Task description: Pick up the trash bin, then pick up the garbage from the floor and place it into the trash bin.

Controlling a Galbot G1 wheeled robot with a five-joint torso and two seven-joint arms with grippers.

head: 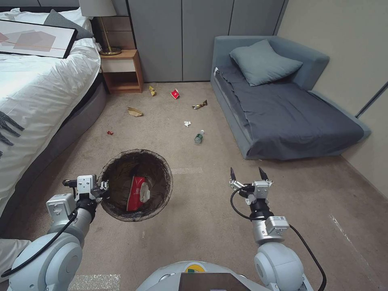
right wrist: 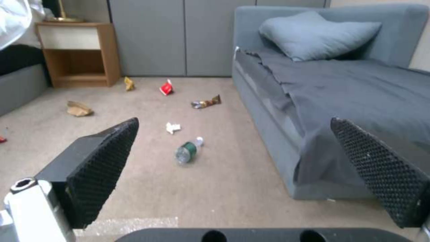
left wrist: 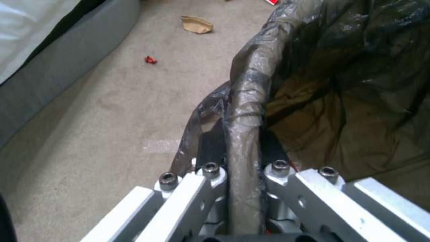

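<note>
Your left gripper (head: 103, 189) is clamped on the trash bin (head: 161, 171) rim, bin held just ahead. Right gripper (head: 247, 174) hangs spread. The bottle (head: 199, 137) on the carpet looks light and slick; take its middle.

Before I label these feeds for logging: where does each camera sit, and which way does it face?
Head: high, looking down at the carpet; both arms, left claw on the trash bin.
Left wrist: along its fingers clamping the bin rim.
Right wrist: low, between open fingers, toward the sofa.
Head and right wrist share the clear bottle.
</note>
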